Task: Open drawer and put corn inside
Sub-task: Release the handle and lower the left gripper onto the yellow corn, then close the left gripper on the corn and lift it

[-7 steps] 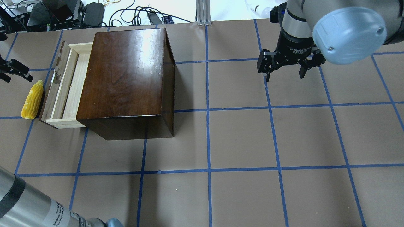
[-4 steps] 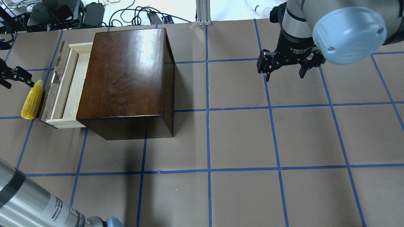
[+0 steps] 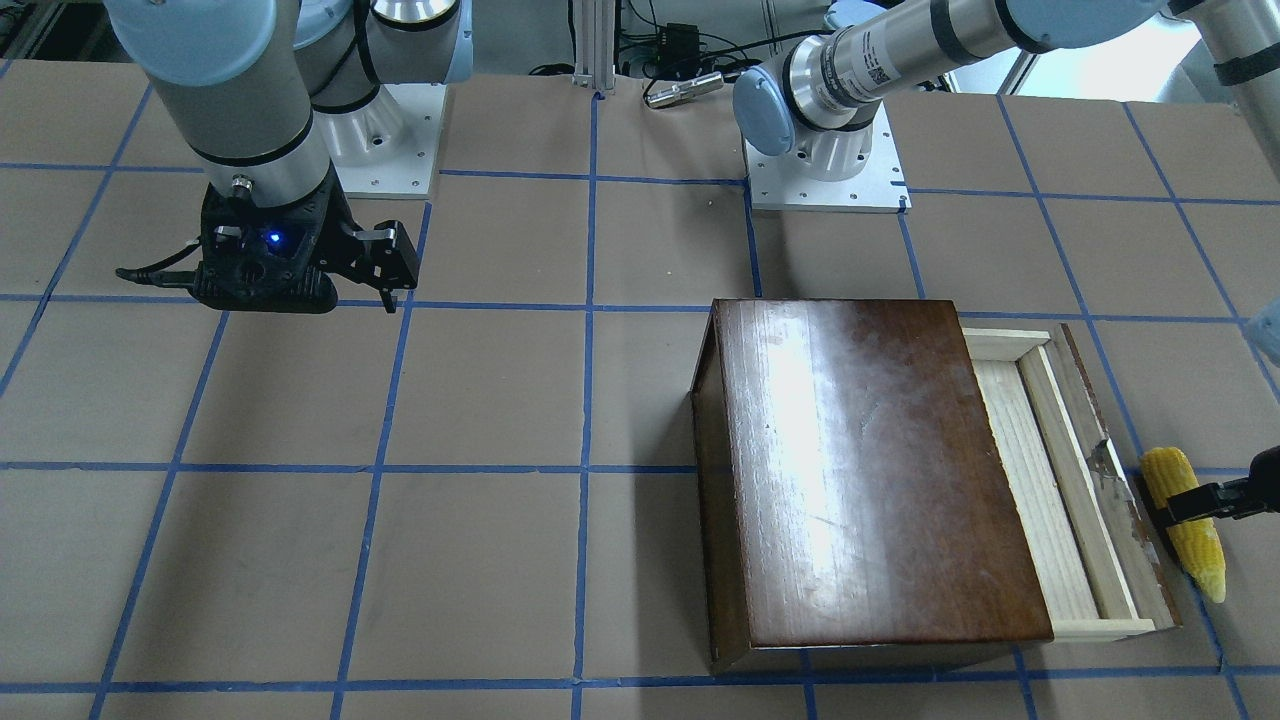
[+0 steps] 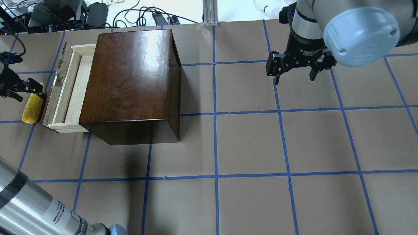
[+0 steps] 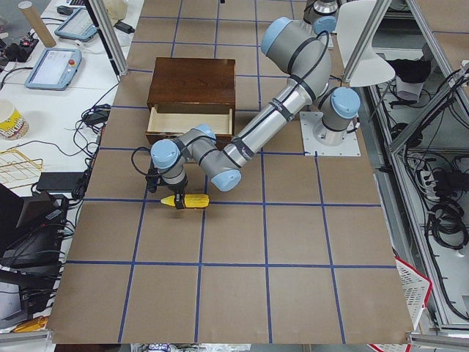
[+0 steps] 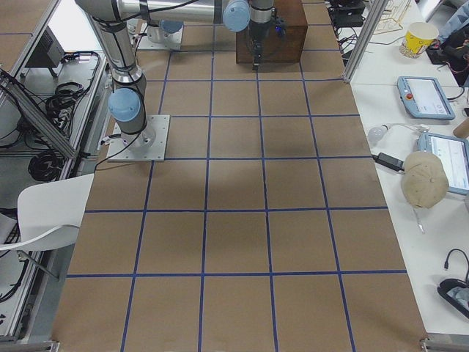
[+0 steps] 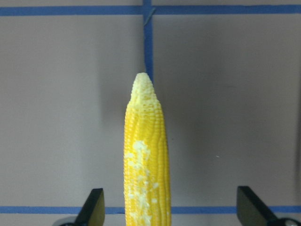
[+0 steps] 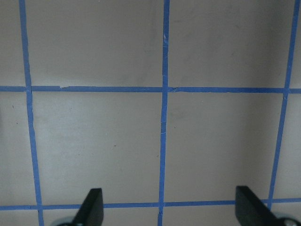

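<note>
Moved in since earlier, the left end effector (image 7: 172, 207) straddles the corn (image 7: 145, 155), spread wide to grasp it, open drawer (image 4: 70, 91) alongside.

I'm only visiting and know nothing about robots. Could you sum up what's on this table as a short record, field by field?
drawer: shallow pale-wood drawer, pulled partly out of the glossy dark-brown wooden box; nothing in the part that shows
corn: yellow corn cob, lying on the brown table just outside the drawer's front panel
left jaws: open, one on each side of the cob, with gaps between them and it
right jaws: open, above bare table, far from the box
left to do: corn not yet in the drawer
</note>
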Available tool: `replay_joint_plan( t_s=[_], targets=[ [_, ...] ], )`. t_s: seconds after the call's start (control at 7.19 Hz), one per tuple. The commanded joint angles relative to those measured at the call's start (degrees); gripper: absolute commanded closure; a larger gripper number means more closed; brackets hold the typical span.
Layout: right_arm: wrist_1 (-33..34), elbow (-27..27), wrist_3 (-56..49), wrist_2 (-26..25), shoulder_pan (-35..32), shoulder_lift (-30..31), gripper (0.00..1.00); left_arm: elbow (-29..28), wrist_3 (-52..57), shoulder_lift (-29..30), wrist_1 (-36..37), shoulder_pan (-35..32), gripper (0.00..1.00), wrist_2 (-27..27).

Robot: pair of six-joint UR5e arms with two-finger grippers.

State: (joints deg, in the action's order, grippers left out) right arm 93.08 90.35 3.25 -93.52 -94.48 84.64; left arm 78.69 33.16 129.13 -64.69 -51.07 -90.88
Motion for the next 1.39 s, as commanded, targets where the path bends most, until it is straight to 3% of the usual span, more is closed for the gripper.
replay_joint_plan(
  t_s=[0.0, 0.42, 0.56, 0.7, 0.83, 1.25],
  targets=[
    [0.00, 0.00, 0.00, 0.00, 0.00, 0.00, 0.00, 0.41, 0.24, 0.60, 0.01, 0.00, 0.00, -0.26],
    [0.00, 0.00, 0.00, 0.00, 0.00, 0.00, 0.00, 0.32, 1.28, 1.30, 0.01, 0.00, 0.03, -0.26],
    [0.09, 0.00, 0.00, 0.00, 0.00, 0.00, 0.00, 0.32, 2.08, 1.30, -0.08, 0.00, 0.29, -2.00],
    [0.09, 0.00, 0.00, 0.00, 0.00, 0.00, 0.00, 0.41, 2.26, 1.30, -0.34, 0.00, 0.46, -5.59],
    [0.09, 0.00, 0.00, 0.00, 0.00, 0.00, 0.00, 0.24, 2.35, 1.21, -0.43, 0.00, 0.80, -5.80],
    [0.00, 0.00, 0.00, 0.00, 0.00, 0.00, 0.00, -0.82, 2.44, -0.80, -1.13, -0.17, 0.81, -5.36]
  ],
)
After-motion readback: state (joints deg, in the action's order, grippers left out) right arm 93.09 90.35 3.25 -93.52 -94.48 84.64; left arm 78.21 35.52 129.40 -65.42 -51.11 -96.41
